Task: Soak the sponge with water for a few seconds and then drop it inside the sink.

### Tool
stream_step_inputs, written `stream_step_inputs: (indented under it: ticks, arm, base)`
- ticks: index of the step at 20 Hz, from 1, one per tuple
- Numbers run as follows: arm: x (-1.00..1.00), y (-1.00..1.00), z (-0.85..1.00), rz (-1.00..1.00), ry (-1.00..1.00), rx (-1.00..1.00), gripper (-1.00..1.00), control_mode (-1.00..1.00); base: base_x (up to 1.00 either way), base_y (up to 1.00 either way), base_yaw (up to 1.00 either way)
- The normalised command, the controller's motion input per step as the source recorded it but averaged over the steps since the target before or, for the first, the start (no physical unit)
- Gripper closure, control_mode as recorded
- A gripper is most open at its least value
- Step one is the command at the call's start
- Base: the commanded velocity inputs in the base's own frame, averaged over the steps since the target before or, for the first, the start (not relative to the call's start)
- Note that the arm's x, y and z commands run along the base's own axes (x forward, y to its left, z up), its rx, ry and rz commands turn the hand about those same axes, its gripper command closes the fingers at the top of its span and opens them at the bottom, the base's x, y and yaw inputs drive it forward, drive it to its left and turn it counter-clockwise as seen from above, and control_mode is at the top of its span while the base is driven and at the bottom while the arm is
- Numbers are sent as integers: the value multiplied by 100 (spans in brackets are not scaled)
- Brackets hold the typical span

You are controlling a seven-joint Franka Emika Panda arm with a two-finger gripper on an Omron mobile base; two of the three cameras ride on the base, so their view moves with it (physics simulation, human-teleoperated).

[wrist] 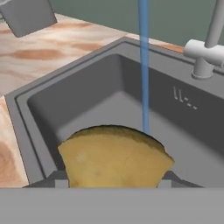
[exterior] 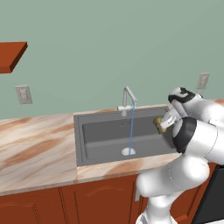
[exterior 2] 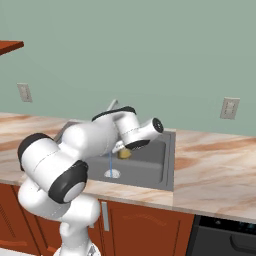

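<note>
While the fingers (wrist: 61, 180) clamp the sponge (wrist: 114, 158), its long axis lies crosswise between them, above the sink (exterior: 78, 144).

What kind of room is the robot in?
It looks like a kitchen: a dark grey sink with a faucet running water, set in a marble-look counter over wooden cabinets.

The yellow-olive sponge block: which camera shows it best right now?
The hand view: the yellow-olive sponge block sits large and close between the gripper tips, over the dark grey sink, the thin blue water stream behind it. Both base views show the sponge as a small yellow patch beside the arm.
</note>
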Motion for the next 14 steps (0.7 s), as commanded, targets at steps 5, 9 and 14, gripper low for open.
stream_step_inputs:
  ticks: [5,9,14]
  arm:
    - [10,10,-24,0,-6,8,100,-100]
    - [25,14,-15,0,0,3,100,-100]
    - [39,16,-17,0,0,1,100,-100]
  base:
    - [0,0,0]
    - [0,0,0]
    - [0,0,0]
